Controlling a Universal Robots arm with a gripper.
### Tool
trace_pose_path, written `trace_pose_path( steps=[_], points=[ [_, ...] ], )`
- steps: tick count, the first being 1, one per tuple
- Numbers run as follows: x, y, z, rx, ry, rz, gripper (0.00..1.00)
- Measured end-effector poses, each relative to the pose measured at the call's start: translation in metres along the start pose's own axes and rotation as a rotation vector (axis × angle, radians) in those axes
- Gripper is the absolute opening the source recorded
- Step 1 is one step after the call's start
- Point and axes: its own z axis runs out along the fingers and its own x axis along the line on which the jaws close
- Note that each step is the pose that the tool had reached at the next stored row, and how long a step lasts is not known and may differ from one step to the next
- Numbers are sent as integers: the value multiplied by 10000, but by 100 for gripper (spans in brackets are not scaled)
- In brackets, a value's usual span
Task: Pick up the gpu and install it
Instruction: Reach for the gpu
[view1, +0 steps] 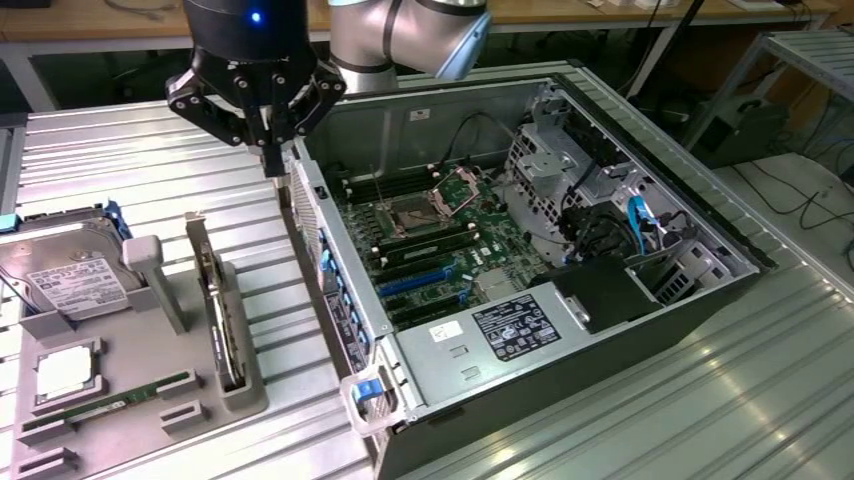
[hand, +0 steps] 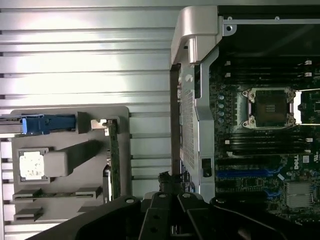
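Observation:
The gpu stands on its long edge in a slot of the grey holder on the exterior view's left; in the wrist view it is a thin green strip. My gripper hangs above the table beside the near wall of the open computer case, up and away from the gpu. Its fingers are shut with nothing between them. The wrist view has the gripper over the gap between holder and case. Blue card slots lie on the motherboard.
The holder also carries a silver hard drive, a square processor and a thin RAM stick. Inside the case are the open processor socket, silver-grey power supply and drive cages. The ribbed metal table lies all around.

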Motion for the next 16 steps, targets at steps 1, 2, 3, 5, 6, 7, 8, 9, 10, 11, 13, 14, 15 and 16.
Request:
trace_pose_path(
  steps=[1, 2, 3, 5, 6, 7, 8, 9, 10, 11, 13, 14, 15, 16],
  points=[
    [8, -10, -1, -1, 3, -49, 11],
    [14, -16, 0, -3, 5, -116, 11],
    [20, -21, 0, -6, 10, -218, 11],
    [139, -35, 6, -169, 40, -983, 11],
    [321, -38, 9, -169, 34, -869, 11],
    [439, -41, 9, -170, 37, -829, 11],
    [597, -48, 12, -168, 43, -776, 11],
    [610, -64, 11, -168, 44, -777, 11],
    [622, -86, 11, -169, 44, -776, 11],
    [630, -104, 11, -169, 43, -775, 11],
    [662, -161, 8, -169, 43, -775, 11],
    [673, -180, 7, -168, 44, -775, 11],
    [684, -199, 6, -168, 44, -776, 11],
    [695, -217, 6, -169, 44, -776, 11]
  ],
)
